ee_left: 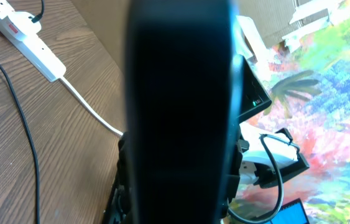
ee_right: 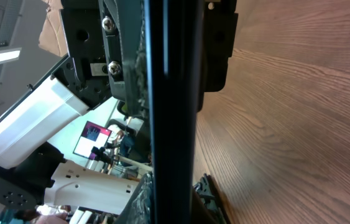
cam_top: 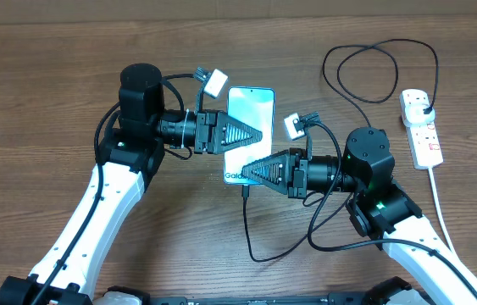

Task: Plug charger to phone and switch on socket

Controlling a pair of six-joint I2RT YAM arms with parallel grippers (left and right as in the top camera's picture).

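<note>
The phone (cam_top: 251,106) is held screen up well above mid-table, bright blue-cyan with "Galaxy" text at its near end. My left gripper (cam_top: 262,134) reaches in from the left and is shut on the phone's middle, one finger above and one below. My right gripper (cam_top: 244,174) comes from the right and is shut on the phone's near end. In both wrist views the phone is a dark, blurred band (ee_left: 181,112) (ee_right: 171,124) between the jaws. The charger cable (cam_top: 246,224) meets the phone's near edge, loops right and ends in a black plug (cam_top: 424,106) in the socket strip (cam_top: 423,140).
The strip's thick white cord (cam_top: 443,207) runs toward the front right edge. The black cable makes a wide loop (cam_top: 374,72) at the back right. In the left wrist view the strip (ee_left: 28,37), its white cord (ee_left: 91,109) and the cable (ee_left: 22,124) show on the wooden table.
</note>
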